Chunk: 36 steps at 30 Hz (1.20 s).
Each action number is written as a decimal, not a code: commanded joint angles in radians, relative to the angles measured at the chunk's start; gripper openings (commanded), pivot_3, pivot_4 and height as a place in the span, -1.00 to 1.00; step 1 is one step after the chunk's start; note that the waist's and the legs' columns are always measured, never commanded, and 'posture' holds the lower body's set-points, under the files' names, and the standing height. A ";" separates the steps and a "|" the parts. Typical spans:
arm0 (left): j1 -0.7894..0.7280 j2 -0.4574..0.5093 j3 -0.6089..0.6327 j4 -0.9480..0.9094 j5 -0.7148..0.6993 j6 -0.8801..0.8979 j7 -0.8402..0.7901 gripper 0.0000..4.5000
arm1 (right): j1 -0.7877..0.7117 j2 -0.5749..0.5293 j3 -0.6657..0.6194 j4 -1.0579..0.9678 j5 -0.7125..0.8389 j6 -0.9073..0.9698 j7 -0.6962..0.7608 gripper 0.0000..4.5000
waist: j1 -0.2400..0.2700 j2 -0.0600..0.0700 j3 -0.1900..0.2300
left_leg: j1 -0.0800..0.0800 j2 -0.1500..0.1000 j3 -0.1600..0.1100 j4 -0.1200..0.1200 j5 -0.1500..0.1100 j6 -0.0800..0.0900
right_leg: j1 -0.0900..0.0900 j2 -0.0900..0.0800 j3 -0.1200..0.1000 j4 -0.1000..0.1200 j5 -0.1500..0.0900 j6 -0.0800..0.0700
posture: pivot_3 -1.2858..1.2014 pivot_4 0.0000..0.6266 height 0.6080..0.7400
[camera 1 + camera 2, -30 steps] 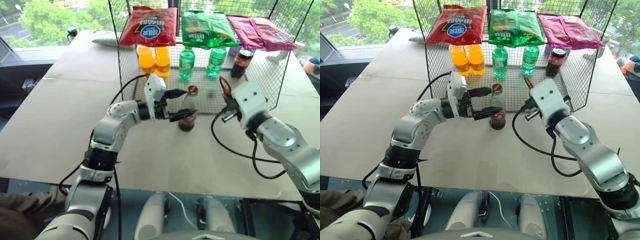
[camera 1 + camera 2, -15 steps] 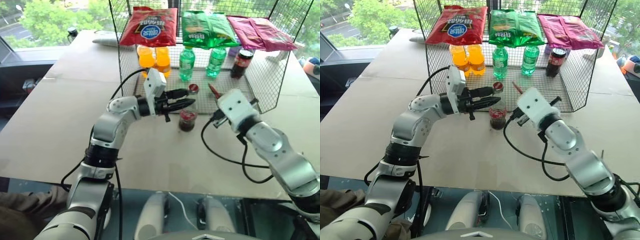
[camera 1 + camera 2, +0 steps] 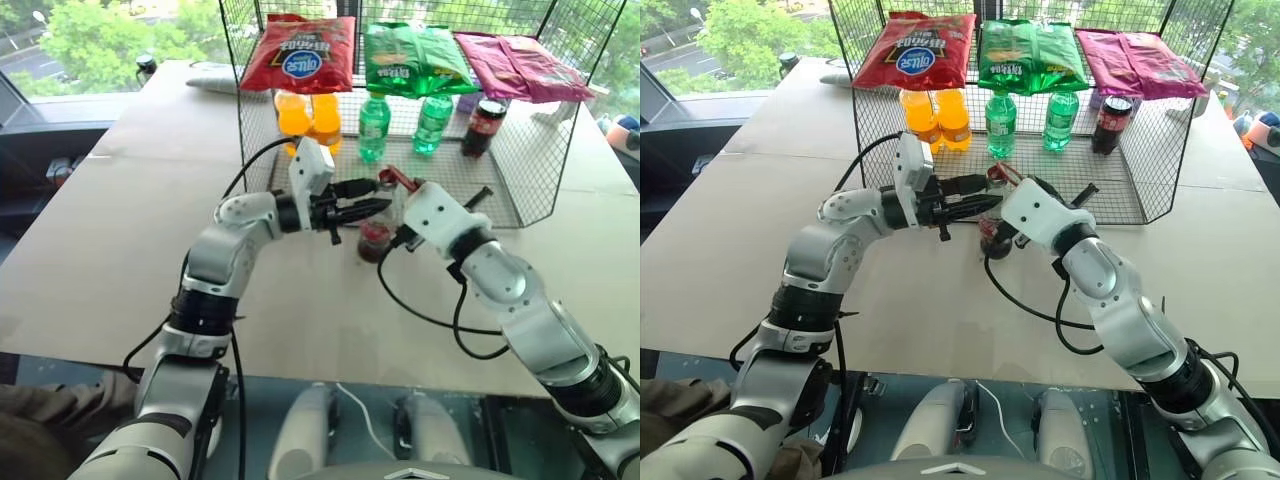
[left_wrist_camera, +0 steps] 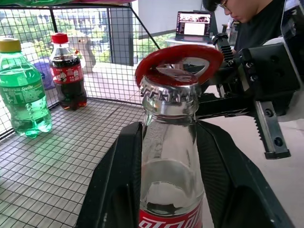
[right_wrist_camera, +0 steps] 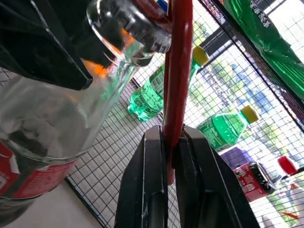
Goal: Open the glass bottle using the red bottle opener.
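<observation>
Glass bottle (image 4: 172,161) upright on worktop (image 3: 120,250), neck clasped by left gripper (image 4: 171,156) fingers; right gripper (image 5: 172,156) fingers pinch red bottle opener (image 4: 179,57), ring over cap; risk: ring slips off crown, tipping bottle

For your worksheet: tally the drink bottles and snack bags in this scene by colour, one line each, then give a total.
Orange bottles: 2
Green bottles: 2
Dark cola bottles, plastic and glass: 2
Red bag: 1
Green bag: 1
Purple bag: 1
Total: 9
</observation>
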<state>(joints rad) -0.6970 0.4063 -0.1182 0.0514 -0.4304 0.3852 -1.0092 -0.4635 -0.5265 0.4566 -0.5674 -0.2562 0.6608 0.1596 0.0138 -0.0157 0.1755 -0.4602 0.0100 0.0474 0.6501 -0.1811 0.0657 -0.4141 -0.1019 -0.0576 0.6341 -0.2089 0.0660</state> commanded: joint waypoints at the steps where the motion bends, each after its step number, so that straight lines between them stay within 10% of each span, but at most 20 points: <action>1: -0.013 -0.011 -0.003 -0.014 0.005 -0.002 0.000 0.20 | -0.010 0.006 0.021 0.001 -0.075 -0.052 0.022 -1.00 | -0.002 0.000 0.000 | 0.000 0.000 0.000 0.000 0.000 0.000 | 0.000 0.000 0.000 0.000 0.000 0.000 | 0.03 -0.52 1.00; 36: -0.081 -0.055 0.016 0.060 0.083 -0.034 0.035 -0.12 | 0.023 0.139 -0.105 0.073 -0.299 -0.139 0.098 -1.00 | -0.003 0.000 0.000 | 0.001 0.000 0.000 0.001 0.000 0.000 | -0.001 0.000 0.001 0.003 0.000 0.000 | 0.03 -0.52 1.00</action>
<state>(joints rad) -0.7440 0.3458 -0.1269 0.1302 -0.3448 0.3784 -0.9801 -0.4272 -0.3909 0.3799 -0.4695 -0.5397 0.5407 0.2561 0.0107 -0.0157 0.1755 -0.4595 0.0099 0.0475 0.6511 -0.1808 0.0653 -0.4149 -0.1014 -0.0570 0.6376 -0.2090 0.0660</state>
